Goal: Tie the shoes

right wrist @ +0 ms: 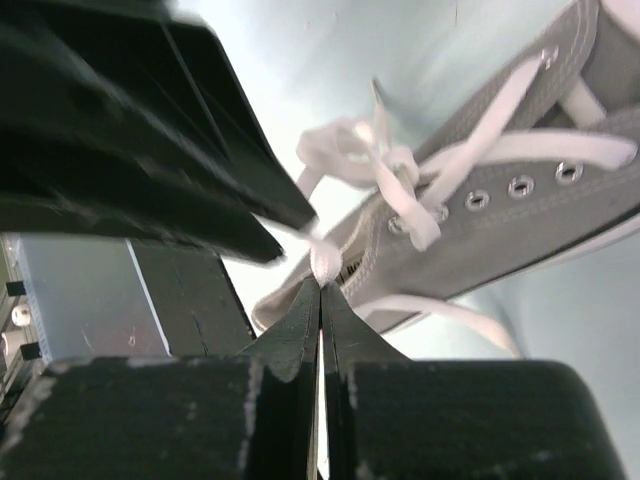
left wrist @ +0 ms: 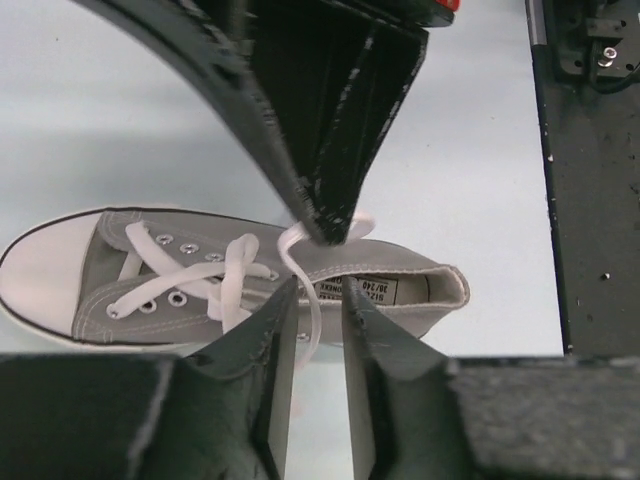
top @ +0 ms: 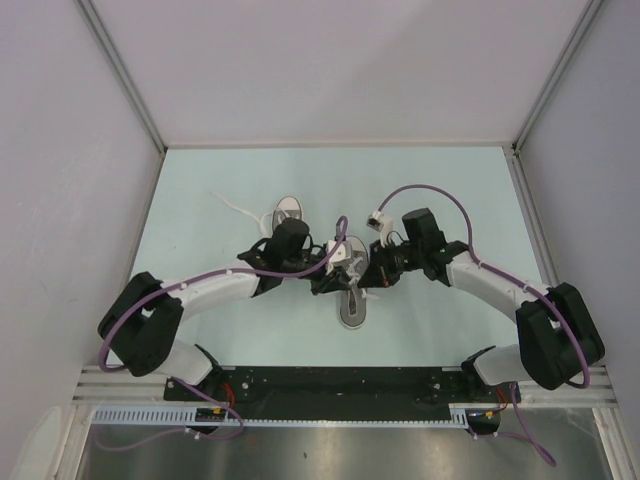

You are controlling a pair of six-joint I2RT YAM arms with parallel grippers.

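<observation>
One grey shoe (top: 352,305) lies at the table's middle with both grippers meeting over it. In the left wrist view this shoe (left wrist: 100,285) stands on its sole, white toe cap to the left, with loose white laces (left wrist: 232,275). My left gripper (left wrist: 318,290) is open a little, and one lace strand (left wrist: 314,322) hangs down through the gap by its left finger. My right gripper (right wrist: 321,283) is shut on a white lace (right wrist: 325,262) just above the shoe's (right wrist: 520,230) opening. The second shoe (top: 288,211) sits behind the left gripper (top: 325,270), mostly hidden.
A loose lace (top: 230,206) trails left from the far shoe. White walls enclose the table on three sides. The black base plate (top: 340,382) and a metal rail run along the near edge. Purple cables (top: 440,197) loop over both arms.
</observation>
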